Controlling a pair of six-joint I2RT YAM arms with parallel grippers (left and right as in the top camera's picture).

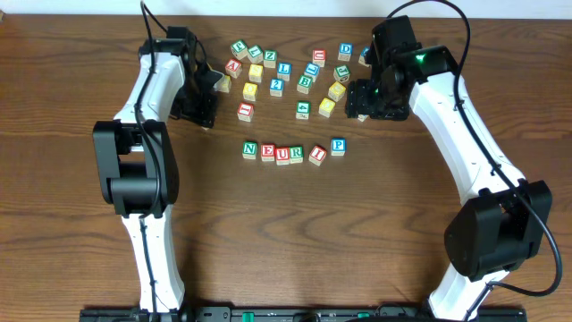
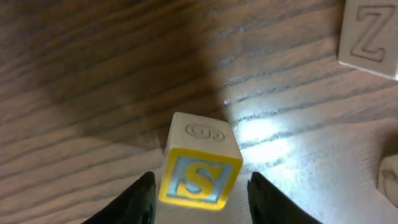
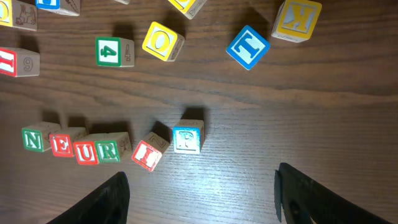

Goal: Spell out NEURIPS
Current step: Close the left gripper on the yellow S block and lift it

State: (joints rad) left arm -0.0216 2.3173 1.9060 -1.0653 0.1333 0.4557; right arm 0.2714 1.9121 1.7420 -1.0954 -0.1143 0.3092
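From above, the row (image 1: 292, 152) reads N E U R I P, mid-table. Only the left wrist view shows the S cube (image 2: 199, 177) between the left fingers (image 2: 140, 202). They do not squeeze it. The right fingers (image 3: 109, 202) are wide apart.

You're at a robot-lab bench, by the look of it: left arm (image 1: 147, 98) & right arm (image 1: 456, 116), white w/ black joints, rise from a black rail (image 1: 286, 314) at the table edge, cables (image 1: 466, 36) looping off them, over a wood-grain table (image 1: 357, 241) w/ toy letter cubes (image 1: 283, 155) as props.
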